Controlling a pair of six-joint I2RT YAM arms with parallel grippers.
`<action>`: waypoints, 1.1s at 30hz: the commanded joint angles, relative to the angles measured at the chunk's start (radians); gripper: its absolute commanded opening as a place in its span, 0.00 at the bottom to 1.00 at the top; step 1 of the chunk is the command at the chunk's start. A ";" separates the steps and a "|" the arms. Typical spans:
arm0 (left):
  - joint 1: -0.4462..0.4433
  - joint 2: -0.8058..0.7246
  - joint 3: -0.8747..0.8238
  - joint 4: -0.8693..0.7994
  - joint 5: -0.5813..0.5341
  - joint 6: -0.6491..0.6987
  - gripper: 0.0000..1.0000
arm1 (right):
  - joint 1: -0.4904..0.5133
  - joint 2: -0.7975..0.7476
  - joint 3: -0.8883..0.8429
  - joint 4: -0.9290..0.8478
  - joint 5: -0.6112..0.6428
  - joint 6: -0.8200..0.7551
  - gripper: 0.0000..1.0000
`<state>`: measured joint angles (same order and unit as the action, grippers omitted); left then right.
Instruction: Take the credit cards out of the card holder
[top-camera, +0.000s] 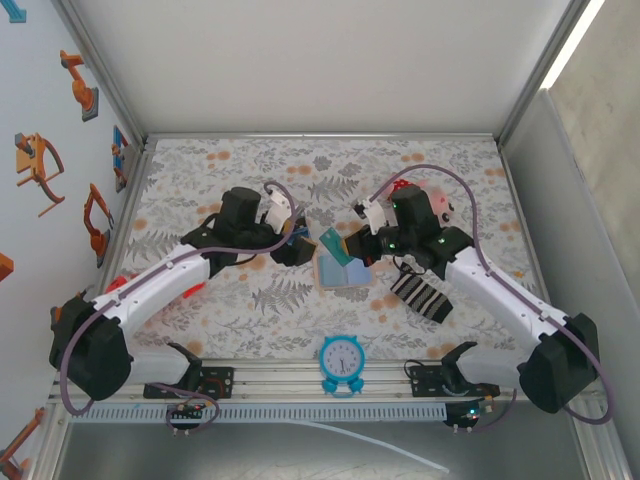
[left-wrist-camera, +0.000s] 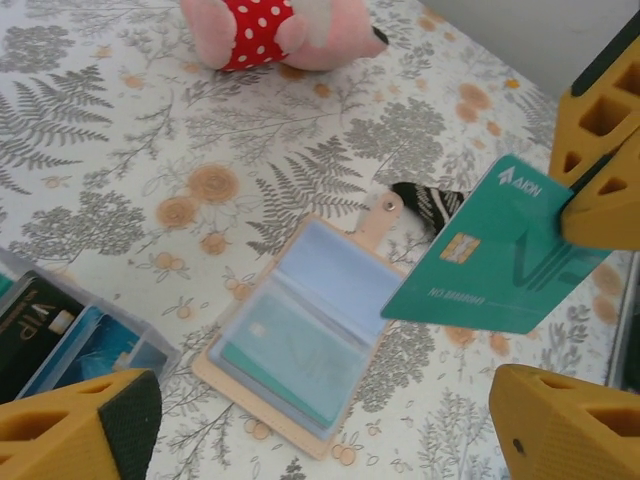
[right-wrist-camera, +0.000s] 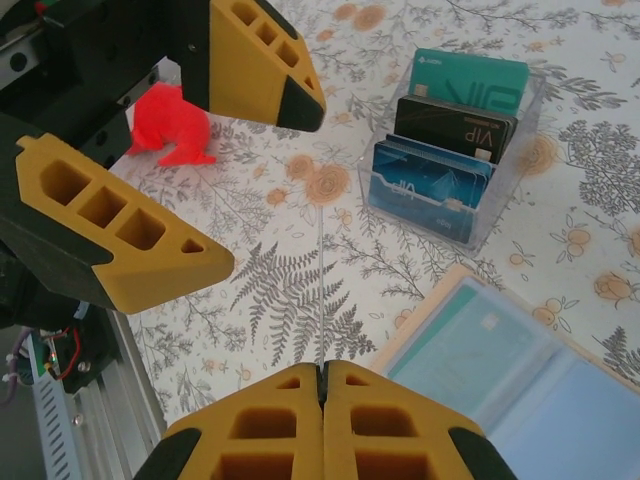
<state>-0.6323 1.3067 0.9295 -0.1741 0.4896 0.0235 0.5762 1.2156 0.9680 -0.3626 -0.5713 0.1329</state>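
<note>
Red toy (right-wrist-camera: 170, 125): lying far out on the left beside the left arm, well apart from the work.
Left gripper (right-wrist-camera: 258, 180): hanging with its jaws standing wide and gripping nothing, facing the lifted card from the left.
Clear card stand (right-wrist-camera: 450, 170): sitting near the wallet's left side, carrying teal, black and blue cards upright in its slots.
Teal card (left-wrist-camera: 480, 255): hanging in the air above the open wallet, free of the sleeves, pinched at its right-hand edge.
Card holder (left-wrist-camera: 300, 340): lying open and flat on the fern-print table (left-wrist-camera: 120, 150) between the two grippers, with its pale blue sleeves facing up.
Card in the sleeve (left-wrist-camera: 290, 365): showing greenish through one clear pocket, so by my judgement at least one card is waiting to come out.
Right gripper (right-wrist-camera: 320, 400): pressing its jaws fully together on the teal card, which is showing edge-on as a thin line ahead of the fingers.
Handling: the card is looking light, stiff and slick, so an edge pinch is risking a swivel. Gripping across a broad flat margin should be holding it better. The wallet is looking light and floppy, and is likely wanting pinning while a card is sliding out.
Striped sock (top-camera: 420, 295): lying just right of the wallet, under the right arm.
Pink plush (left-wrist-camera: 270, 30): sitting beyond the wallet, apart from it.
Room: open tabletop is lying behind the wallet. A blue clock (top-camera: 342, 360) is standing at the near rail, and walls are closing in both sides.
</note>
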 joint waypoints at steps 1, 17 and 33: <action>0.003 0.023 0.050 -0.039 0.120 0.066 0.81 | 0.010 0.013 0.048 -0.044 -0.067 -0.069 0.00; -0.028 0.111 0.127 -0.117 0.312 0.175 0.25 | 0.013 0.107 0.167 -0.202 -0.196 -0.214 0.00; -0.047 -0.029 -0.030 0.067 0.242 0.050 0.00 | 0.013 -0.084 -0.011 -0.003 0.010 -0.120 0.36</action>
<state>-0.6807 1.3388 0.9466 -0.2047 0.7666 0.1410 0.5808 1.1927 0.9939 -0.4492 -0.6090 -0.0292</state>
